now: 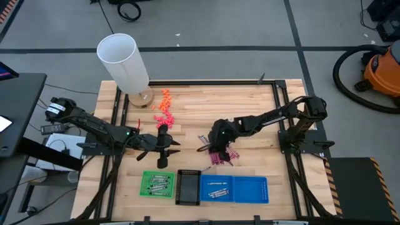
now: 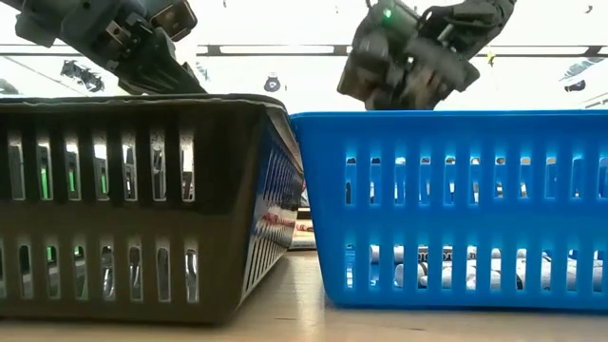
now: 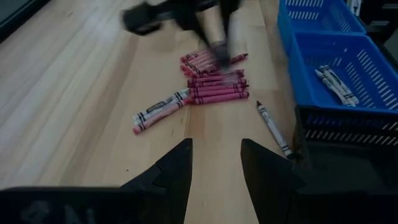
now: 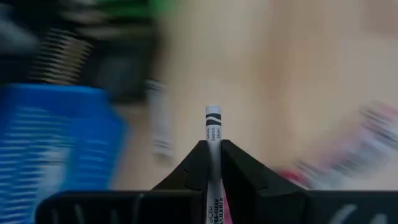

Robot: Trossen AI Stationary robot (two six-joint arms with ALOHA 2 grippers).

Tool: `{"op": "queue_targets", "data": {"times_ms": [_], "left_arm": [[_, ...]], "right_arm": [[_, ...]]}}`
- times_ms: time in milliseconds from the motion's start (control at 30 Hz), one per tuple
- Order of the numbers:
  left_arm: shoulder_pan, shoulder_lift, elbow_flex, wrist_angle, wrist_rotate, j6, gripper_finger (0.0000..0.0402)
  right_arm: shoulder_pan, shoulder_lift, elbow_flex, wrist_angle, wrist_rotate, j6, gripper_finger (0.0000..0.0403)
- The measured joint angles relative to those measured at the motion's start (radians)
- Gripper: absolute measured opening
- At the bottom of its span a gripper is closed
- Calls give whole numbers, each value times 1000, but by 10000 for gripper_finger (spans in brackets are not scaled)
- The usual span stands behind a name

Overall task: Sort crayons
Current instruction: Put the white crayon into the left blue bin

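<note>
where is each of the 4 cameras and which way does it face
High: above the table, straight down; both arms, left gripper, right gripper, green tray, black tray, blue tray.
Low: at table height, level across the trays into the room; both arms come in from above.
Left wrist: looks past its open fingers at the crayon pile.
Right wrist: looks past its shut fingers at a white crayon they hold.
Shared: high and left wrist both show the pile and blue tray.

Three trays are sitting in a row: one green point(image 1: 156, 185), one black point(image 1: 187, 187), one blue point(image 1: 234, 189). Two arms are working. One white cylinder point(image 1: 122, 61) is standing.
</note>
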Motion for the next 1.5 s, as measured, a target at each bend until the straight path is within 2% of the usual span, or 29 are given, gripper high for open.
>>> {"op": "queue_targets", "data": {"times_ms": [67,133,267,467,733,967,1233,1400,1500], "left_arm": [[0,0,0,2,-1,0,146],[0,0,0,3,-3,0,146],[0,0,0,32,-8,0,146],[0,0,0,101,-10,26,146],[0,0,0,111,-45,46,146],[0,0,0,111,-46,44,146],[-20,0,0,119,-46,5,146],[-43,0,0,119,-45,-3,146],[-50,0,0,119,-45,-9,146]], "right_arm": [[14,0,0,58,-122,21,43],[31,2,1,95,-200,54,43],[72,8,1,100,-247,115,43],[156,8,-2,111,-154,202,44],[266,8,-2,95,-11,301,45],[307,8,-2,13,63,360,78],[257,-11,-2,1,11,396,118],[200,-45,-2,-17,22,391,117],[165,-54,-1,-21,75,380,117]]}}
